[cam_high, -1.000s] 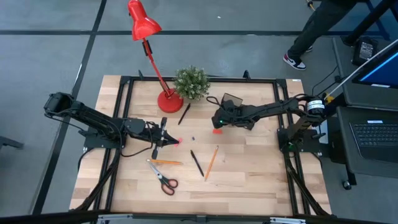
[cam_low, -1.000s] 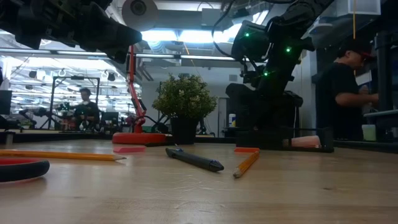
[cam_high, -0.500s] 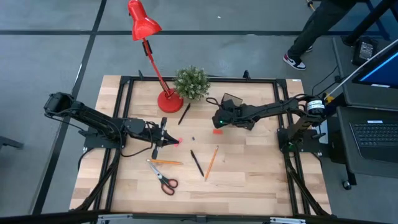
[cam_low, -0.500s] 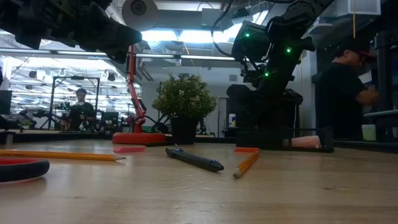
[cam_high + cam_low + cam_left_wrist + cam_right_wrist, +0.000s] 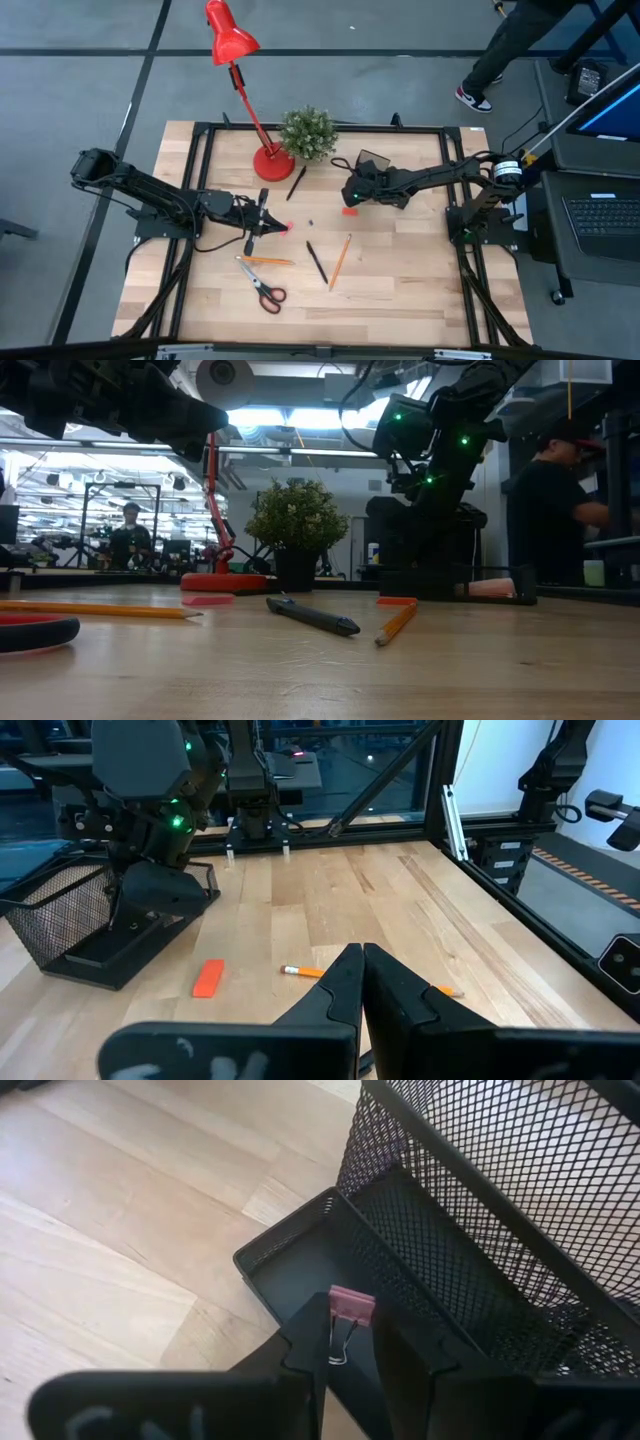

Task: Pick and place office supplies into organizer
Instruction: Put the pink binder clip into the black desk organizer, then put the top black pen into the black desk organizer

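The black mesh organizer (image 5: 372,165) stands at the table's far middle, and its low front tray (image 5: 300,1260) shows in the right wrist view. My right gripper (image 5: 345,1342) hangs over that tray, shut on a small pink binder clip (image 5: 351,1306). My left gripper (image 5: 262,222) is shut on nothing and hovers left of the table's middle. On the wood lie a red eraser (image 5: 349,210), two orange pencils (image 5: 340,260) (image 5: 268,261), two black pens (image 5: 316,262) (image 5: 296,183), red-and-black-handled scissors (image 5: 265,290) and a small pink piece (image 5: 287,227). My right gripper pinches the binder clip between its two fingers (image 5: 300,1350). The wire handles (image 5: 340,1348) run back between them and the pink body (image 5: 352,1302) sticks out past the fingertips. The fingers slant down from above. The clip hangs clear above the organizer's low tray.
A red desk lamp (image 5: 270,165) and a green potted plant (image 5: 306,133) stand at the far edge, left of the organizer. A black frame (image 5: 200,140) rims the table. People stand in the room beyond. Bare wood lies toward the near right.
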Controlling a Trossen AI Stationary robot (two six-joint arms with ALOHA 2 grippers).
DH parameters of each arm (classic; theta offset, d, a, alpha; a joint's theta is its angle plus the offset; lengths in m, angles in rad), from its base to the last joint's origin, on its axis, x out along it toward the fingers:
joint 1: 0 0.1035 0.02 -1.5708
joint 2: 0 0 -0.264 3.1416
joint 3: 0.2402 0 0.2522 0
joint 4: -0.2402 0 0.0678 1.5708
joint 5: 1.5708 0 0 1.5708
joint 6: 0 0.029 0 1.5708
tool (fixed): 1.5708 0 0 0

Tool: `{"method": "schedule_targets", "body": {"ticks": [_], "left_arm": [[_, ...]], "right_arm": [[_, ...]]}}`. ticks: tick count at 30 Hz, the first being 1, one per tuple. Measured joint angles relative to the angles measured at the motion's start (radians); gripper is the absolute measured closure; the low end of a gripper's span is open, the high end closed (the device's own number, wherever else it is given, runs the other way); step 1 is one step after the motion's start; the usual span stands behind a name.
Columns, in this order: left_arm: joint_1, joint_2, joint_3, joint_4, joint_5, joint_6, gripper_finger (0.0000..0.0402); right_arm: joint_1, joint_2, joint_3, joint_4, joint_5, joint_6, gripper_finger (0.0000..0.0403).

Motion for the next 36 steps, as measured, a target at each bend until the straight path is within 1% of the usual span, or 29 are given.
{"method": "schedule_targets", "body": {"ticks": [17,29,33,36], "left_arm": [[0.0,0.0,0.0,0.0,0.0,-0.017,0.0396],[0.0,0.0,0.0,0.0,0.0,-0.02,0.0396],[0.0,0.0,0.0,0.0,0.0,-0.026,0.0396],[0.0,0.0,0.0,0.0,0.0,-0.026,0.0396]], "right_arm": [[0.0,0.0,0.0,-0.001,0.0,0.0,0.0327],[0.0,0.0,0.0,-0.001,-0.001,0.0,0.0274],[0.008,0.0,0.005,-0.003,-0.001,-0.001,0.0267],[0.028,0.0,0.028,-0.002,0.0,-0.031,0.0269]]}}
